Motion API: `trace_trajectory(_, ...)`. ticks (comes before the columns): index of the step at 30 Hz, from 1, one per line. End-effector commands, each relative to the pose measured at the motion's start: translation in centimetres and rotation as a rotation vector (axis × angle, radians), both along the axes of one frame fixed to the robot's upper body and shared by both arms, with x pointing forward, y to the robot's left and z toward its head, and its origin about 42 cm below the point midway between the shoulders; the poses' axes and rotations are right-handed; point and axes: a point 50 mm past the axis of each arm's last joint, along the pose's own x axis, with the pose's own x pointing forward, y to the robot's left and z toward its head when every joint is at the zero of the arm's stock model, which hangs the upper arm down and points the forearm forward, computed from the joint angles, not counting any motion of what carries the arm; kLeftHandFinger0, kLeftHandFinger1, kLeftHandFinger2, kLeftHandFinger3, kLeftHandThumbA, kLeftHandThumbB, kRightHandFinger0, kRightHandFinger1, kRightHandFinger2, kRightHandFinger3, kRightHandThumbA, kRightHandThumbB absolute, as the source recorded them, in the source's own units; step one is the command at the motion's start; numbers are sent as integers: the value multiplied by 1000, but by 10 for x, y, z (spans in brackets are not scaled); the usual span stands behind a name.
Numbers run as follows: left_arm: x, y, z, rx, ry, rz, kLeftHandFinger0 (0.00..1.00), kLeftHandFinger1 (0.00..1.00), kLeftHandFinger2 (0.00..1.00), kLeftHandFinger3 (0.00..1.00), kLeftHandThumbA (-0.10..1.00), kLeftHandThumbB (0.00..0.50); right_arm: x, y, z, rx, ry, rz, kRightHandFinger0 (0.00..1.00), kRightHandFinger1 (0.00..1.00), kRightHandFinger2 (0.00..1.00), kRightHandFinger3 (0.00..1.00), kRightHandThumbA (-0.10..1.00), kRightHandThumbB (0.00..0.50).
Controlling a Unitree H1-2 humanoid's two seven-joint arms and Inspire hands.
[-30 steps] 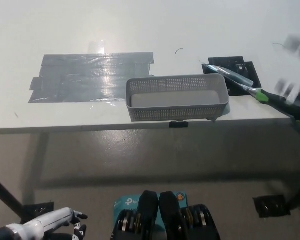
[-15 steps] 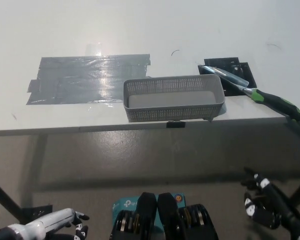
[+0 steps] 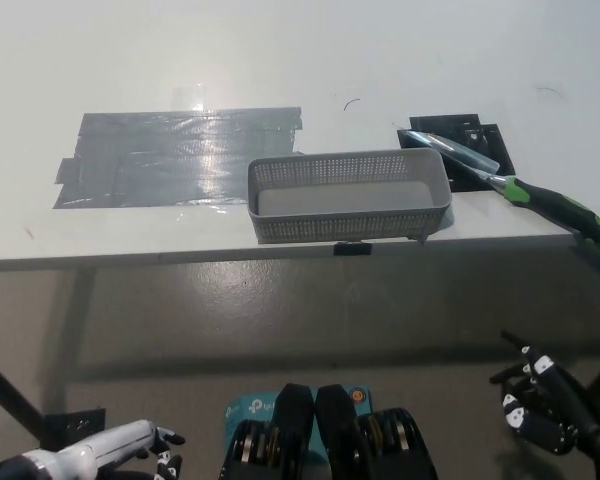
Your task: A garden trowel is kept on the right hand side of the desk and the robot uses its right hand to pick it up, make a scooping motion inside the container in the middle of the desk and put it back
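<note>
Trowel untouched on the right side of the desk, lying slantwise. Its blade rests on a black mat just behind the far right corner of the container. Its green-and-black handle runs out toward the desk's front right edge. The container, a grey perforated basket, sits in the middle near the front edge and looks empty from here.

The right hand hangs well below and in front of the desk, fingers spread and holding nothing, so the pick-up has not begun. I'd say it should rise clear of the desk edge first. Then it can come down on the handle from above, across its length, closing near the green part (the end lies close to the edge, and a sideways nudge could roll it off). It should keep off the basket's corner too.

The left hand rests at the lower left, cut by the frame, and it is open. Whether the handle's tip overhangs the edge is hard to make out.
</note>
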Motion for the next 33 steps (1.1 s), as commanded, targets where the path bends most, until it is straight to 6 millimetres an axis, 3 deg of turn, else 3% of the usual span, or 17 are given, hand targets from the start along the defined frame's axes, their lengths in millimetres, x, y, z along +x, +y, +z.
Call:
trace_trajectory(1,8,1,6,-13,-42,17,1000,1000,1000,1000,1000,195,11,-2,20,18,-89,24,425,514,628,1000,139,164)
trace_trajectory(4,10,-1,5,-32,-41,31,1000,1000,1000,1000,1000,194,14,-6,22,-3,-99,34,449,528,635,1000,139,165)
trace_trajectory(9,10,-1,4,-38,-42,21,1000,1000,1000,1000,1000,196,12,-6,25,-4,-95,11,389,464,581,1000,105,166)
trace_trajectory(11,4,2,1,-62,-39,45,1000,1000,1000,1000,1000,190,13,-3,25,-16,-89,18,440,523,610,1000,106,154)
trace_trajectory(17,0,8,-4,-67,-28,48,1000,1000,1000,1000,1000,170,15,0,23,-14,-79,23,427,506,598,1000,92,166)
trace_trajectory(21,-6,11,-6,-71,-30,82,1000,1000,1000,1000,1000,199,21,4,21,-33,-74,50,448,530,619,1000,115,174)
trace_trajectory(24,-9,10,-9,-71,-24,73,1000,1000,1000,1000,1000,199,18,4,18,-52,-47,34,419,485,582,1000,120,181)
trace_trajectory(29,-10,5,-11,-83,-20,79,1000,1000,1000,1000,1000,204,17,-3,18,-47,-27,34,475,525,601,1000,104,169)
trace_trajectory(33,-10,6,-13,-96,-14,82,1000,1000,1000,1000,1000,210,18,-3,17,-54,5,46,467,494,568,1000,101,180)
